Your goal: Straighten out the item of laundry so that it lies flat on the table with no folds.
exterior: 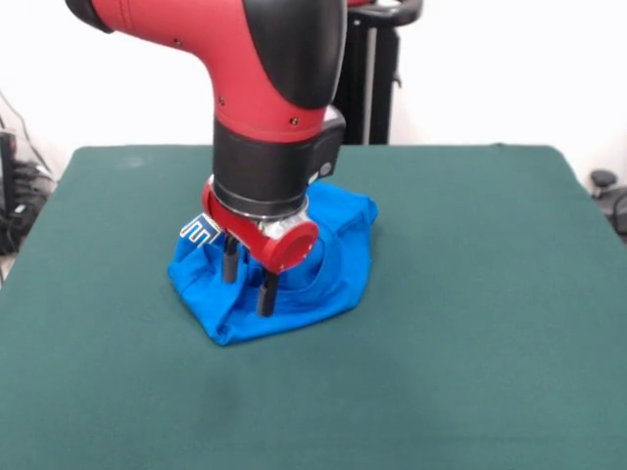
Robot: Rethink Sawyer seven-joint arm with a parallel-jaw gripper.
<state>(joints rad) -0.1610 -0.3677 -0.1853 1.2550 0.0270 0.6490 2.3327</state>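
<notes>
The bright blue T-shirt lies crumpled in a bunched heap a little left of the middle of the dark green table. A bit of its white print shows at the heap's upper left edge. The red and black arm comes down from above over the heap. My gripper stands upright over the shirt's left half. Its two black fingers are apart, with blue cloth showing between them and their tips a little above the cloth. The arm hides the back part of the shirt.
A black stand rises behind the table's far edge. Cables and dark gear lie off the left edge, and a dark object sits off the right edge. Green cloth surrounds the shirt on all sides.
</notes>
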